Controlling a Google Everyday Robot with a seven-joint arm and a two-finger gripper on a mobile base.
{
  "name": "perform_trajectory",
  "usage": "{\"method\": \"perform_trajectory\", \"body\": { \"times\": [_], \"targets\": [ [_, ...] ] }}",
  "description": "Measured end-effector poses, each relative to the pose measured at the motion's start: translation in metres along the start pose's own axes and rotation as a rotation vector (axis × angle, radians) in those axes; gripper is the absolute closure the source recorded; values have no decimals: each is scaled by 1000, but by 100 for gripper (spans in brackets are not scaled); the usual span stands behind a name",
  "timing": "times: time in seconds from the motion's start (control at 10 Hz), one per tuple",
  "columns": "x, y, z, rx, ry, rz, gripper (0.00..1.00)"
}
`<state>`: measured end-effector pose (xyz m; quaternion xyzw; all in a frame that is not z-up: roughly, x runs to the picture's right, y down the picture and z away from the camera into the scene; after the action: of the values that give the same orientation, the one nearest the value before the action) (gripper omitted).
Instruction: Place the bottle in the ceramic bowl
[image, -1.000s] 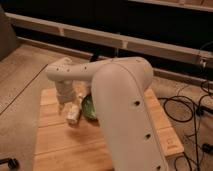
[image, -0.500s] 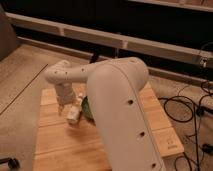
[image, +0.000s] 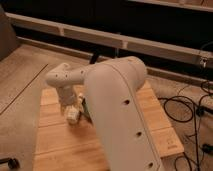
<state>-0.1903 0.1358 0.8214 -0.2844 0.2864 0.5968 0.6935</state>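
No change noted: the gripper (image: 69, 106) hangs beside the ceramic bowl (image: 85, 108), at the bottle (image: 73, 116); whether it grips cannot be told; placement outstanding.

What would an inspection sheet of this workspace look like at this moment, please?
Surface: wooden board, pale planks.
Job's things: bottle at the tool's tip, left of the ceramic bowl; the bowl is mostly hidden behind the arm.
Clutter: nothing seen.
Grippers: tool low over the board's left side, at the bottle; whether it grips cannot be told.
Cables: black cables on the floor right of the board.
Surroundings: speckled floor at left; dark shelving behind.
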Motion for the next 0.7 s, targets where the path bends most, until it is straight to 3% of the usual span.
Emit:
{"method": "perform_trajectory", "body": {
  "times": [0.3, 0.5, 0.7],
  "targets": [
    [1, 9, 17, 7, 13, 13, 35],
    [5, 27, 31, 15, 33, -13, 35],
    [5, 30, 41, 24, 41, -22, 35]
  ]
}}
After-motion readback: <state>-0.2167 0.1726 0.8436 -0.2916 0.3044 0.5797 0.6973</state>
